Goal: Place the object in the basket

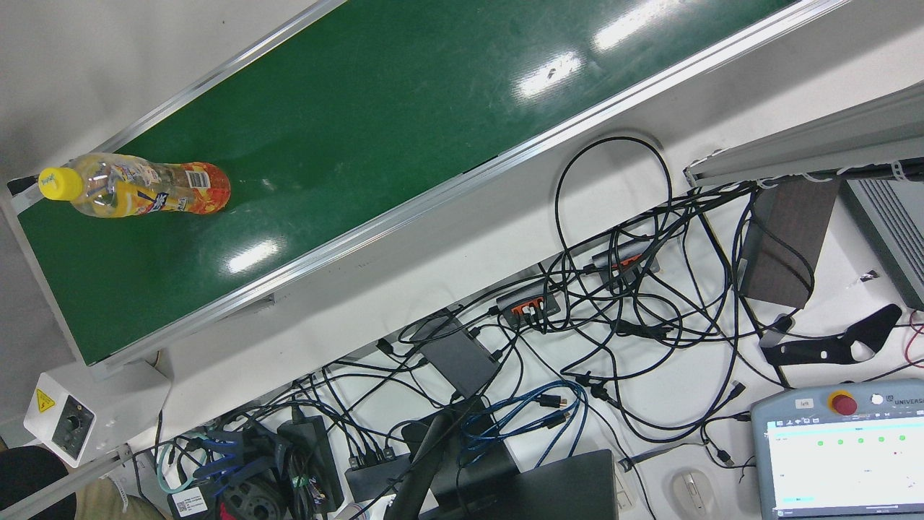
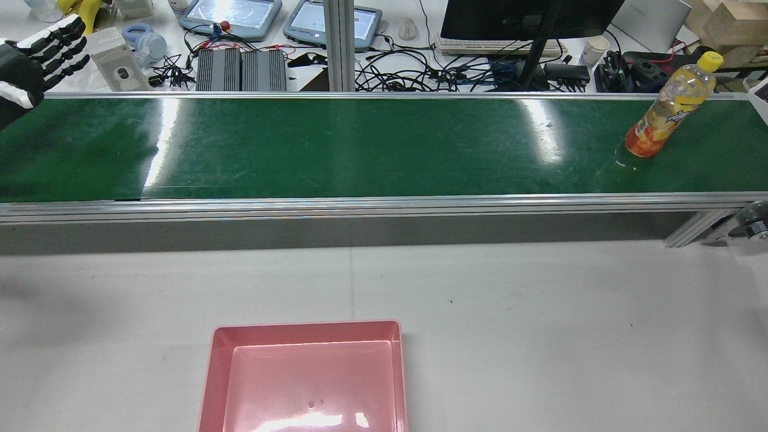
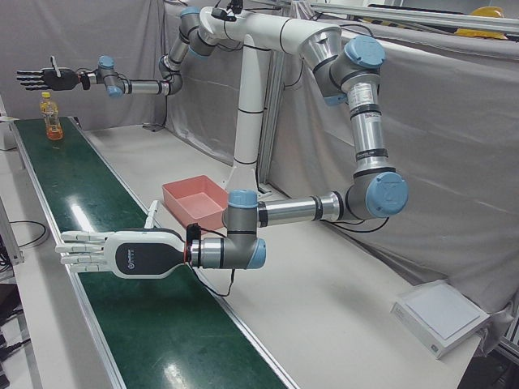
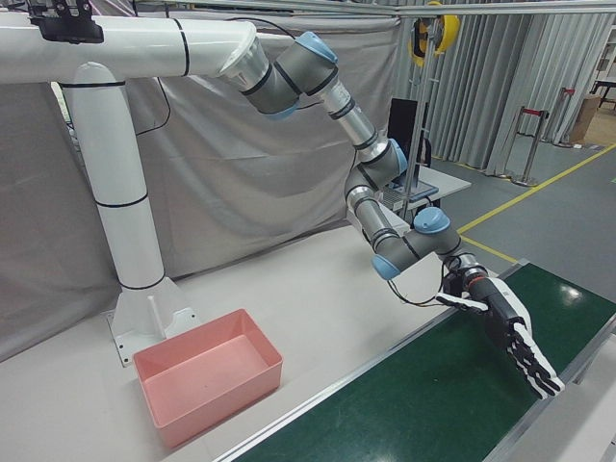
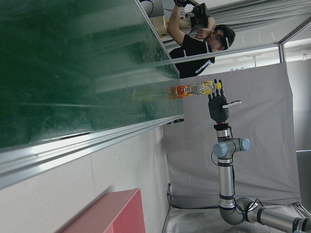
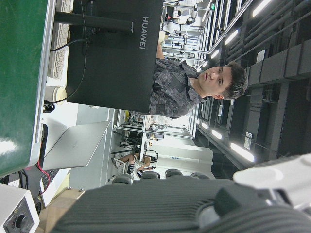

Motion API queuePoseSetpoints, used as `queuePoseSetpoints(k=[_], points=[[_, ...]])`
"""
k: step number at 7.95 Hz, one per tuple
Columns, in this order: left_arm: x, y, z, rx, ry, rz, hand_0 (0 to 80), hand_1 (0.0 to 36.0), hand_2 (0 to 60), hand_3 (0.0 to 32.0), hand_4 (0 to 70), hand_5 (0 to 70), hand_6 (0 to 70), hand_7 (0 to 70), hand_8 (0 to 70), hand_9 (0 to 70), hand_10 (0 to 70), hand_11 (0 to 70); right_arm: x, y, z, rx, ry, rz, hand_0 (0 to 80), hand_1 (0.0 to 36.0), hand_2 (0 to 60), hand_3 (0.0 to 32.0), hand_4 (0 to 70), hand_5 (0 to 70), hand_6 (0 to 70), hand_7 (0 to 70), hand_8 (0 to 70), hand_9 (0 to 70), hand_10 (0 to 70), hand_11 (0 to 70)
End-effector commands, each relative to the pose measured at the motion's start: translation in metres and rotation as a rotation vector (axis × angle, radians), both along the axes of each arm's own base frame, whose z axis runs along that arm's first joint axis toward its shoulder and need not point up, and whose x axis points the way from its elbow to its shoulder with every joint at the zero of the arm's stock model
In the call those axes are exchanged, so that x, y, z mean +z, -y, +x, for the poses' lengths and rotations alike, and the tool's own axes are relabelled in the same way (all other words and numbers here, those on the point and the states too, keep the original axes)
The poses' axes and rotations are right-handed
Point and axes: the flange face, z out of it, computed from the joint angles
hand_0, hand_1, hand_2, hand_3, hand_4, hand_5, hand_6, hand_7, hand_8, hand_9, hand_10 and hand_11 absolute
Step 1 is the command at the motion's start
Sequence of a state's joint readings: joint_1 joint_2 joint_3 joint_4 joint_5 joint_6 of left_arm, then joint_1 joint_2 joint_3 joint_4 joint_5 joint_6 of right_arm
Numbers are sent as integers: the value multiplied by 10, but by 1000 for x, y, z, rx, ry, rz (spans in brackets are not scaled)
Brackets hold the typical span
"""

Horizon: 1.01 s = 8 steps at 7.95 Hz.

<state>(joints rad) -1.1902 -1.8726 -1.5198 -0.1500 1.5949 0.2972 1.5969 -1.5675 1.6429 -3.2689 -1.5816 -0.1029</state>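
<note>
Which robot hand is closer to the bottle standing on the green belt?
The right robot hand, open in the air beside the bottle. The left robot hand hovers open over the belt's opposite end.

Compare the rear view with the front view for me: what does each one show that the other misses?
Only the rear view shows the pink basket on the white table, empty, and the left hand open at the belt's left end. Only the front view shows the yellow-stickered control box off the belt's end. Both show the bottle with its yellow cap standing upright on the green conveyor belt near one end, untouched, plus the cluttered desk beyond it.
</note>
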Motion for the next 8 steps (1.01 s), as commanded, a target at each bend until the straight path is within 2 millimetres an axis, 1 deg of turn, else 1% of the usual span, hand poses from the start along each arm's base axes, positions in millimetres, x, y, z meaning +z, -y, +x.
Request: queuePoseSetpoints(k=[1,2,6,8], points=[[-3,-1,6,-4,-8,-1,497,0,0,14,61,30,0,0,0,0,9,23,0,0,0,0,-1,0,0,0,0,0,0,0,0,0,0,0,0,0],[-4,-1,5,-5,-9,-3,502,0,0,10,65,34,0,0,0,0,10,24,0,0,0,0,0,0,0,0,0,0,0,0,0,0,0,0,0,0],[-5,-1,3,-8,-11,2,518,7,0,14,59,34,0,0,0,0,10,26,-1,0,0,0,0,1,0,0,0,0,0,0,0,0,0,0,0,0],[-4,-1,3,-8,-10,0,510,0,0,14,61,33,0,0,0,0,11,27,-1,0,0,0,0,1,0,0,0,0,0,0,0,0,0,0,0,0]])
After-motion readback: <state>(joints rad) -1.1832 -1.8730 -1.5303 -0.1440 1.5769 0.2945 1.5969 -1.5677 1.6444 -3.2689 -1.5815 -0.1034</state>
